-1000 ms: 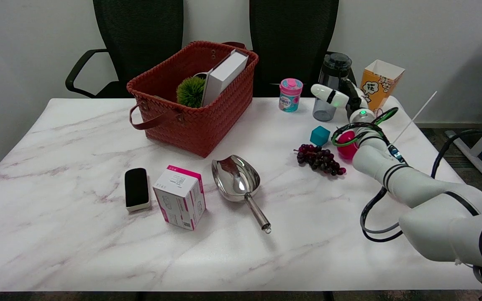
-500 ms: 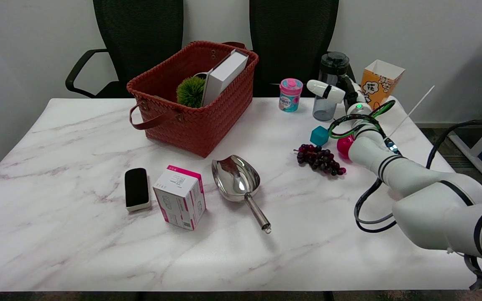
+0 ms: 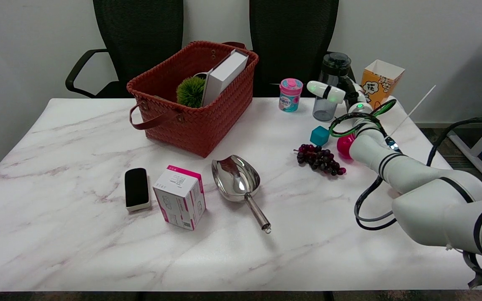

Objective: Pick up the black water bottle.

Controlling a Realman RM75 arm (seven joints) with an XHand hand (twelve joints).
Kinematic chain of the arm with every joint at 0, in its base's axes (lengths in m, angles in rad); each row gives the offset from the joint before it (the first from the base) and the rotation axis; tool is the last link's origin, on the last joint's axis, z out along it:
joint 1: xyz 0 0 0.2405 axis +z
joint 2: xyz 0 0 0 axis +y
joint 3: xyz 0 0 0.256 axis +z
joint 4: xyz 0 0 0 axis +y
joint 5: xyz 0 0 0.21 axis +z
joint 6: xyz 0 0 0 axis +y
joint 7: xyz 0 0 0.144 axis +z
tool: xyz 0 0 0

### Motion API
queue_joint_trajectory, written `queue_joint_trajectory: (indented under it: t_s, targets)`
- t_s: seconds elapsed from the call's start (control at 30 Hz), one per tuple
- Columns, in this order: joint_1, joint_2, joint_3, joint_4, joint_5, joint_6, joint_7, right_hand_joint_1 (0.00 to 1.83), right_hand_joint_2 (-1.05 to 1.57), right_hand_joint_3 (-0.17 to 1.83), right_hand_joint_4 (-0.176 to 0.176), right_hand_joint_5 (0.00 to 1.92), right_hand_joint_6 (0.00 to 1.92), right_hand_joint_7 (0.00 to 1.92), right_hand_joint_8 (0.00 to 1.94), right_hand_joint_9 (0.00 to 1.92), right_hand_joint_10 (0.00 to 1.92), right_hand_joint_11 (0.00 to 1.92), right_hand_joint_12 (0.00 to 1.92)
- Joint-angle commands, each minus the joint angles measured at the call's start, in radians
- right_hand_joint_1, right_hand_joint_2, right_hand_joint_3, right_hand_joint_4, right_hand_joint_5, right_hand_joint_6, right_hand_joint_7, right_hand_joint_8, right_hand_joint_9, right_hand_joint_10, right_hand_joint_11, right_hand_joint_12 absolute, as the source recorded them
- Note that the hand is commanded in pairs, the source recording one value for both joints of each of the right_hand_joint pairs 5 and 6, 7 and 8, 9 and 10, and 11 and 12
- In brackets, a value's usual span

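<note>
**Closing on the bottle: seat the grip before lifting**

The black water bottle [image 3: 332,85] stands upright at the counter's [image 3: 78,234] far right, about one o'clock from its middle, with a dark lid and a smoky see-through body. The right hand [image 3: 341,93] is open at it from the right: one white finger crosses the front of the body, the rest lie behind or beside it. The fingers [image 3: 324,90] are not yet clamped on the bottle; whether they are touching it, I cannot tell.

The grip probably needs closing at mid-body, below the lid, then a straight upward lift. The body looks smooth, so a loose hold could let it slip or tip.

Neighbours crowd it: a pink-lidded jar [image 3: 290,95] at nine o'clock, a popcorn box [image 3: 378,81] at three, a teal cube [image 3: 319,135] and grapes [image 3: 319,159] toward six. The wrist should stay clear of these.
</note>
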Motion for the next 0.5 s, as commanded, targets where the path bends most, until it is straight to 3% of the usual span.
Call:
queue_joint_trajectory:
  t_s: [0.03,0.5]
  targets:
    - [-0.017,0.017,0.003,-0.012,0.034,-0.006,-0.018,1.04,-0.1,0.33,0.0,0.09,0.09,0.18,0.18,0.14,0.14,0.04,0.04]
    - [-0.018,0.018,0.009,-0.012,0.035,-0.007,-0.034,1.13,-0.02,0.25,0.0,0.11,0.11,0.21,0.21,0.18,0.18,0.1,0.1]
